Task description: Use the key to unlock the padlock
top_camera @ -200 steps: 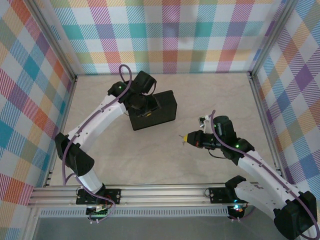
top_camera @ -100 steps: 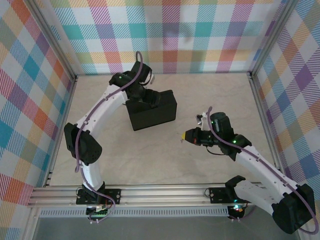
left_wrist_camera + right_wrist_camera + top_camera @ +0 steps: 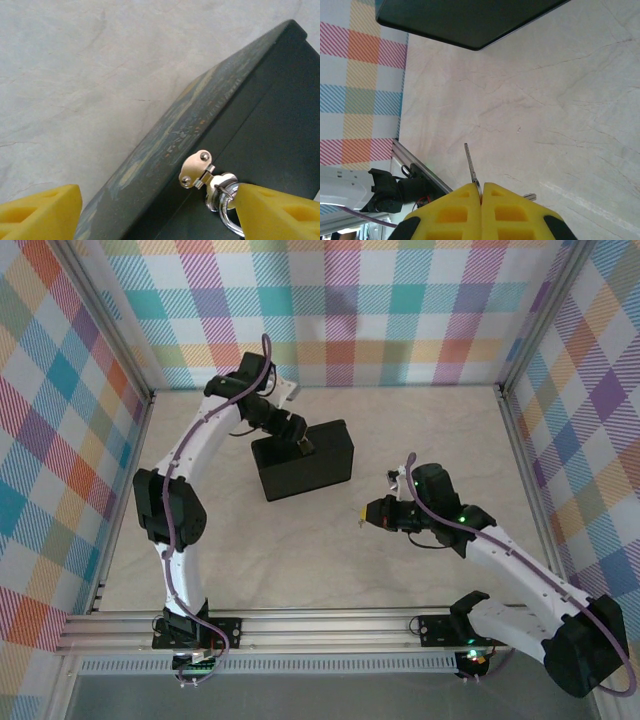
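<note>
The black box (image 3: 312,472) with a swirly painted lid (image 3: 165,145) lies left of centre on the table. A pale hasp (image 3: 196,169) on its dark side carries the padlock's silver shackle (image 3: 222,210). The padlock's body is hidden behind my left gripper's right finger (image 3: 280,212). My left gripper (image 3: 160,220) stands open at that side of the box, over the box's far edge (image 3: 300,443) in the top view. My right gripper (image 3: 481,192) is shut on the thin metal key (image 3: 470,162), whose blade sticks out forward. It hovers right of the box (image 3: 366,518).
Plaid walls close in the table on the left, far and right sides. An aluminium rail (image 3: 320,625) with both arm bases runs along the near edge. Bare pale tabletop (image 3: 300,560) lies between the box and the rail.
My left gripper's jaws have opened wider, and its arm has swung back toward the far wall. My right gripper has drifted slightly left and nearer with the key.
</note>
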Tool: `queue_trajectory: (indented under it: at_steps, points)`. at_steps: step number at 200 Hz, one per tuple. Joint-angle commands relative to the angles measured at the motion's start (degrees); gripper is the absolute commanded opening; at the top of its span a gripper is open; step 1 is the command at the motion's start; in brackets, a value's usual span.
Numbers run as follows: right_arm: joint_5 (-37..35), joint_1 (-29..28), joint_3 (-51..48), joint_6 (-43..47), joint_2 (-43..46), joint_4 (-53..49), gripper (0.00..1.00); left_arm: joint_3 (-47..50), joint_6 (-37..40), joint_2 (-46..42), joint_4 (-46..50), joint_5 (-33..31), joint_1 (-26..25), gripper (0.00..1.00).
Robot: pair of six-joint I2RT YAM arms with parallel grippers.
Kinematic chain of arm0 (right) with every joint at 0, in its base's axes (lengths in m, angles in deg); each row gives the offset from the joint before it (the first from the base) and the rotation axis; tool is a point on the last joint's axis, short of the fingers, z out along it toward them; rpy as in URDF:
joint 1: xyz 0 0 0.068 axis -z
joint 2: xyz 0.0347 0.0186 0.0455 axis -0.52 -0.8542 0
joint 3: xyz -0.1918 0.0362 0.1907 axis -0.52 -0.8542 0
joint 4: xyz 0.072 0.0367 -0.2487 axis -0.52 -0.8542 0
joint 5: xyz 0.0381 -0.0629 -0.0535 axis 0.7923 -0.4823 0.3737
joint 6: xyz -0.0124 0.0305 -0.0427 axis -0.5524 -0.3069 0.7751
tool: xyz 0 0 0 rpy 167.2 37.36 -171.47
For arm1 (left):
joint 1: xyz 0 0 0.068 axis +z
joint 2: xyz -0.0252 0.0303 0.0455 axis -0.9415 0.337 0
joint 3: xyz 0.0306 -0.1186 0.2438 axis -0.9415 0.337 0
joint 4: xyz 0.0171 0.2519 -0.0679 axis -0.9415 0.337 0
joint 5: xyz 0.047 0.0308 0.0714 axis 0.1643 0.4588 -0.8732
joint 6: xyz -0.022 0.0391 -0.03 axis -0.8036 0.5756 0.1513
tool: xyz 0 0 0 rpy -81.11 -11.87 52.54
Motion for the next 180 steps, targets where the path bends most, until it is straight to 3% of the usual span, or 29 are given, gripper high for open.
queue_trajectory:
  at_steps: [1,17,81,133,180]
  points:
    - [-0.8,-0.6,2.1,0.5,-0.6,-0.9,0.02,1.1,1.8,1.0,0.2,5.4,2.5,0.79]
    - [-1.3,-0.6,2.6,0.9,-0.8,-1.4,0.02,1.9,1.2,1.6,0.8,6.2,3.4,0.77]
    - [-3.3,-0.6,2.7,2.3,-1.6,-2.7,0.02,11.4,-2.5,-5.4,-2.5,22.8,3.0,0.69]
    - [-3.0,-0.4,4.9,5.1,-1.6,-4.5,0.02,22.7,-10.0,-12.3,-9.6,24.4,-1.9,0.66]
    - [-1.3,1.0,6.9,7.9,-0.7,-7.5,0.02,24.3,-11.1,-14.9,-9.3,18.0,-5.3,0.67]
